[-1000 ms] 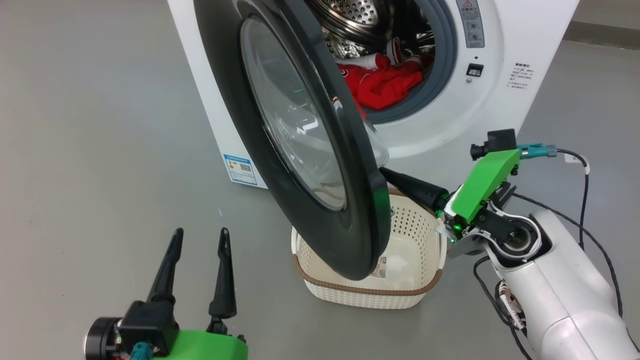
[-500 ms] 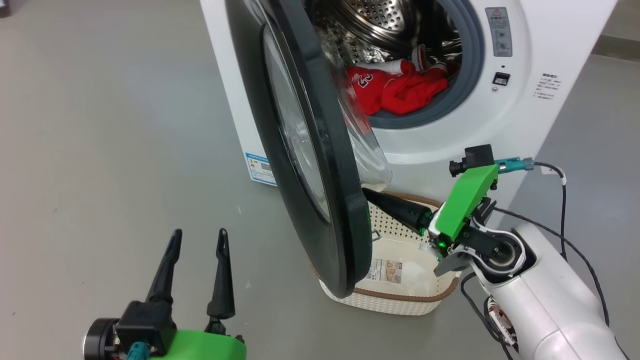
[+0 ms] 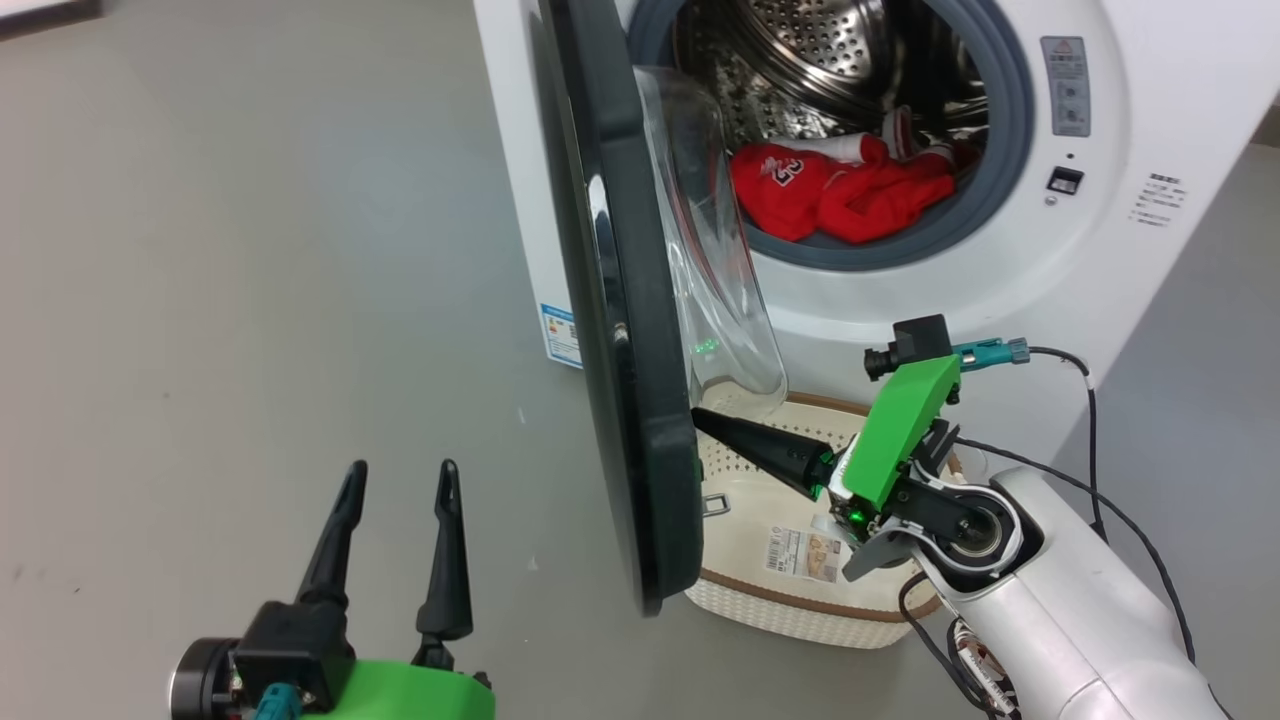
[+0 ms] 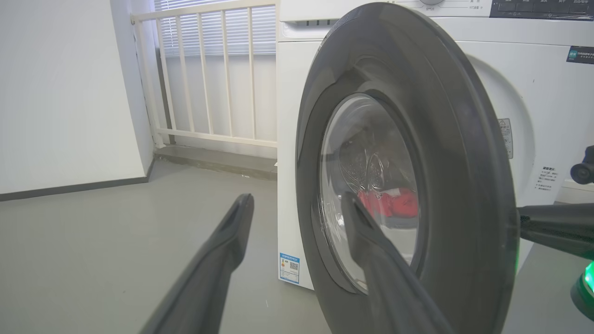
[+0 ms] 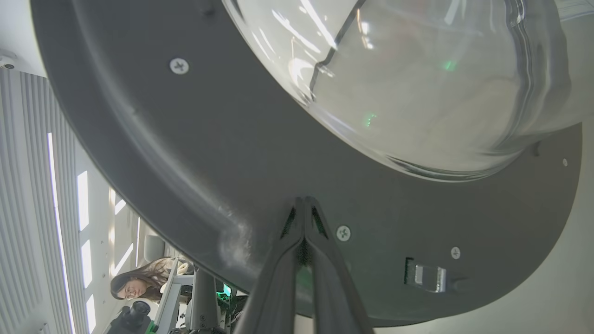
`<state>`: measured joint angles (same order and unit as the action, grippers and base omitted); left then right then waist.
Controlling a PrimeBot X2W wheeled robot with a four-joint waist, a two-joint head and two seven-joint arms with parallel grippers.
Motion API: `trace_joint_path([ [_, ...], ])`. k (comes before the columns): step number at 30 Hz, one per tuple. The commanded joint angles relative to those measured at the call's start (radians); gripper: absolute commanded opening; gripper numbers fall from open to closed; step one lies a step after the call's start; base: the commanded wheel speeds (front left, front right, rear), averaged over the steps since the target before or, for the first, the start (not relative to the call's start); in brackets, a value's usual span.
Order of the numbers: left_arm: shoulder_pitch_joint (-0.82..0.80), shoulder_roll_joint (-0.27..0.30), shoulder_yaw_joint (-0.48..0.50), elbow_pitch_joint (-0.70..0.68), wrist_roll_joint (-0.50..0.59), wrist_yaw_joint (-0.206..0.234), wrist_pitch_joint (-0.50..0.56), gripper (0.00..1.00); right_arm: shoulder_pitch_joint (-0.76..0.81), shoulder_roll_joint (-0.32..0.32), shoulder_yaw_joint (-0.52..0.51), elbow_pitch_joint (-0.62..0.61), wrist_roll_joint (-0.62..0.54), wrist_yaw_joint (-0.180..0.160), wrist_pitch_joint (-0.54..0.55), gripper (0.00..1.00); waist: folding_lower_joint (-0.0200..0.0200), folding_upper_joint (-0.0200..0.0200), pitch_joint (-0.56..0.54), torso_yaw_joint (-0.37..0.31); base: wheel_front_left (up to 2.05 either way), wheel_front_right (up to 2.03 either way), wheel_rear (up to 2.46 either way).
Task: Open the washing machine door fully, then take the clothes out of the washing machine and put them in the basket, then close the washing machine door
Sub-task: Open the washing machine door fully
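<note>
Swung wider than a second ago, washing machine door [image 3: 620,330] now stands edge-on, not yet fully open.
Left gripper [image 3: 402,468]: fingers spread, empty, idle left of the door.
Right gripper [image 5: 304,202]: fingers pinched together, holding nothing, tips pressed on the door's inner face below the glass [image 5: 417,69].
Basket [image 3: 800,610]: on the floor [image 3: 200,250] at the washing machine [image 3: 900,300] front, beneath that arm.
Clothes [image 3: 835,190]: in the drum [image 3: 830,60].
Risk: tips skidding across the smooth face, so the door rebounds.

The basket [image 3: 800,618] sits before the washing machine [image 3: 900,300], no clothes in it.
</note>
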<state>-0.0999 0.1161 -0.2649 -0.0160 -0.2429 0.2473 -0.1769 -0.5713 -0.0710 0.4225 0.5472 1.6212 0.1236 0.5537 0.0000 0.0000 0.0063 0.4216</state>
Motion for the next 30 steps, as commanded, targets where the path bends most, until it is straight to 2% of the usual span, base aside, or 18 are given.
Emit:
trace_joint_path([
  [1,-0.004,0.019,0.028,-0.031,-0.004,0.008,0.003,1.0,0.0,0.021,0.025,-0.036,0.012,0.007,-0.006,0.0,0.0,0.0,-0.005,0.018,0.0,0.0,0.0],
  [14,0.004,0.026,0.021,-0.035,-0.014,0.008,0.011,1.0,-0.006,0.021,0.084,-0.042,0.066,0.007,-0.037,0.0,0.0,0.0,-0.019,0.078,0.0,0.0,0.0],
  [30,0.032,0.033,0.036,-0.065,-0.024,0.034,-0.003,1.0,-0.061,0.021,0.174,-0.025,0.116,0.007,-0.056,0.0,0.0,0.0,0.001,0.096,0.0,0.0,0.0],
])
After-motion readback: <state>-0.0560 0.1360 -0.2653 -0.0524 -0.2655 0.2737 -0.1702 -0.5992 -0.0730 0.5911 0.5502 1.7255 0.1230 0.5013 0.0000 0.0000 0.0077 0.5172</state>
